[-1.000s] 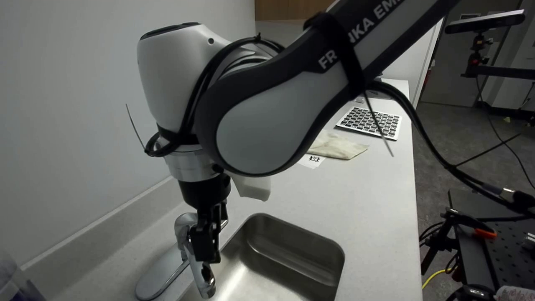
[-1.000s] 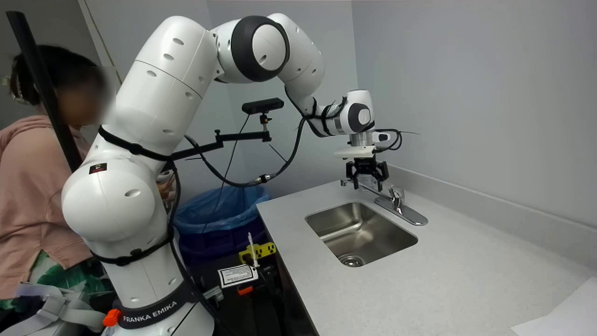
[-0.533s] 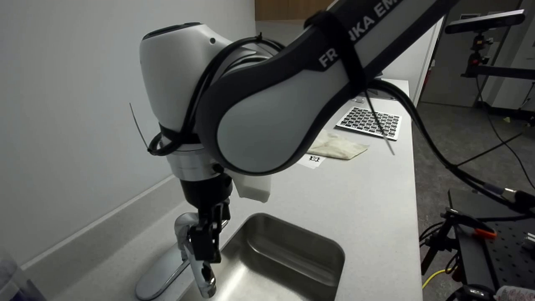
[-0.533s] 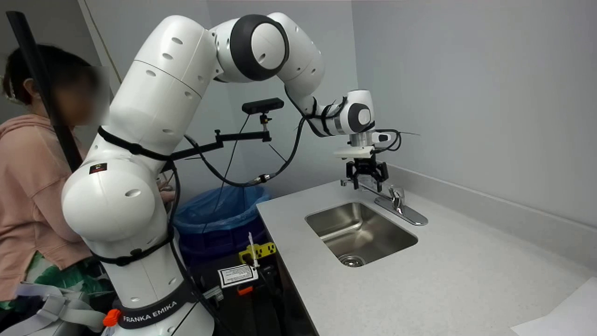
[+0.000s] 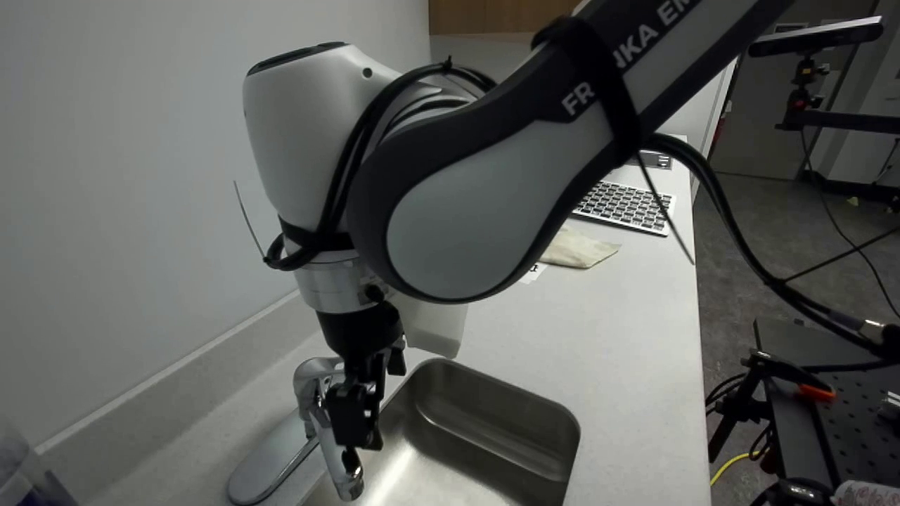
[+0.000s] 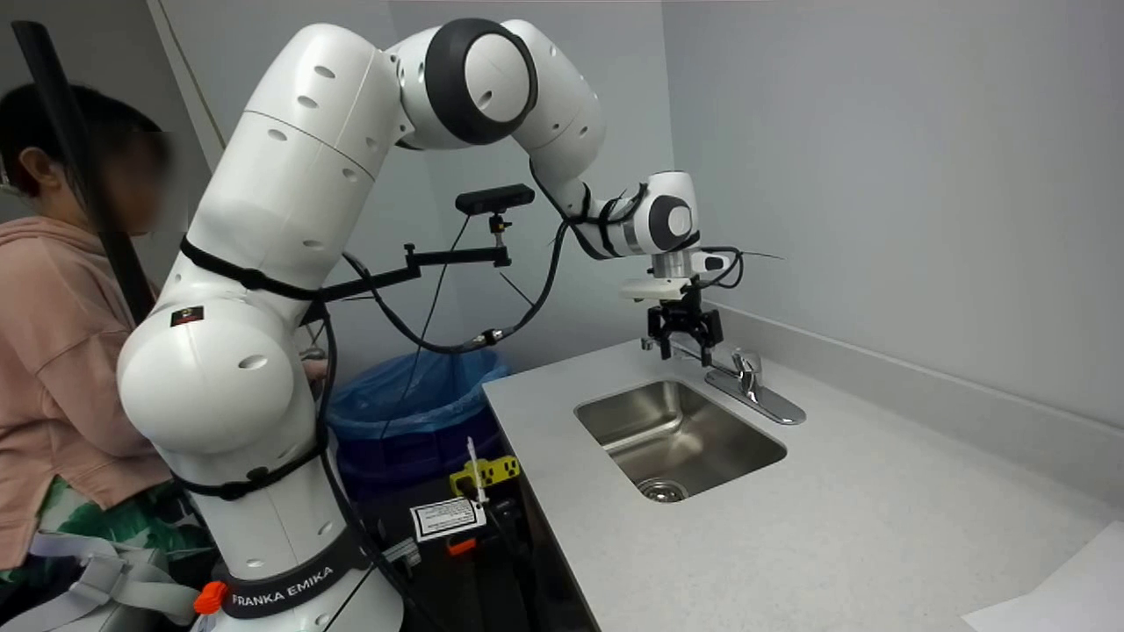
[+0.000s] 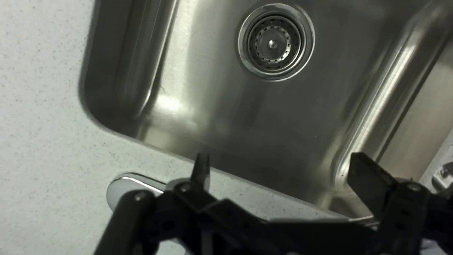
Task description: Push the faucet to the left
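Observation:
The chrome faucet stands behind the sink, its base plate on the counter and its slim spout reaching toward the camera in an exterior view. In an exterior view the faucet body shows with the spout running back left behind the fingers. My black gripper points down beside the spout on its sink side, overlapping part of it; contact cannot be told. In the wrist view the gripper is open, fingers wide apart with nothing between the tips. Part of the base plate shows there; the gripper hides most of the faucet.
The steel sink lies beside the gripper; its drain shows in the wrist view. A wall rises behind the faucet. A cloth and a black-and-white patterned board lie farther along the counter. A clear container stands near the faucet.
My gripper has moved slightly away from the wall toward the sink side. The faucet shows no visible movement. The person behind the arm has shifted left.

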`<state>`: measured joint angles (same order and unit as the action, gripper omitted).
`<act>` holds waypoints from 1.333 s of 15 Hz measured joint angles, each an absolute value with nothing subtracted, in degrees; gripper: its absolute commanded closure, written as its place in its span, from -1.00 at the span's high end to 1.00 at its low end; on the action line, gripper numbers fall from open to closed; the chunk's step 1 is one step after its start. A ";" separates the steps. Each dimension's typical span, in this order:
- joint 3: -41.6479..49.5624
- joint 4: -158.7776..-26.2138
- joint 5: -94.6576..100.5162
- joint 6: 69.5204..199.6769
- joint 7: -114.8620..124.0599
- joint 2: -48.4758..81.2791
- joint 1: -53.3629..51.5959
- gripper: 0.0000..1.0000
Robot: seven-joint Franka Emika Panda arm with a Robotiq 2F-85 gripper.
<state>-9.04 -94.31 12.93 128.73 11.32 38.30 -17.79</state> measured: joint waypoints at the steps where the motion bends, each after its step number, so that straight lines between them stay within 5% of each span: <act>1: -8.94 -94.82 12.93 128.73 12.69 38.15 -18.03 0.31; 10: -7.38 -95.00 12.90 130.93 23.24 37.63 -20.83 -1.00; 20: -6.56 -94.04 7.16 133.51 32.24 38.03 -21.71 -1.00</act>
